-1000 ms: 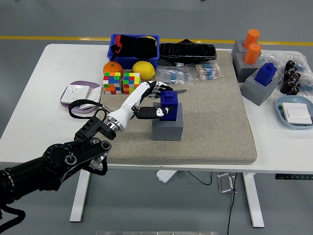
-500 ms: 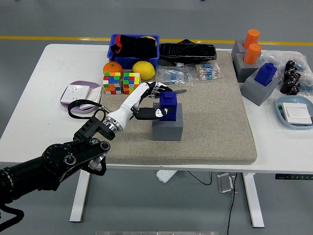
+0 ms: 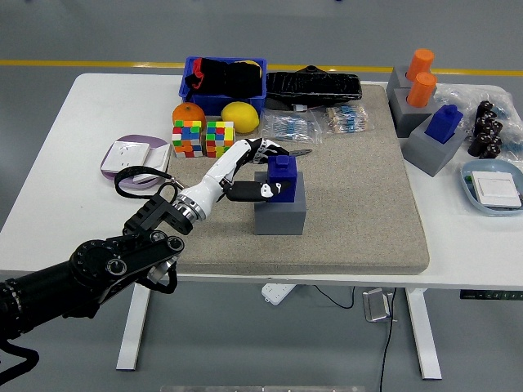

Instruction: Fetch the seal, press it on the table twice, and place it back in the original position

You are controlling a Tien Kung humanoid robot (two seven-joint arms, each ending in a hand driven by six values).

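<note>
Not lifted since a second ago: blue seal, sitting in its grey holder at the mat's left-centre. Left hand pinches the seal, thumb on its near side, fingers behind. Risk: seal base snags the socket and drags the holder along; a thin pinch may slip.

blue seal sitting in gray holder, left hand w/ it

My left arm is black with round jointed housings, a looping black cable and a silver wrist ring; my left hand is white with black fingertips.
</note>
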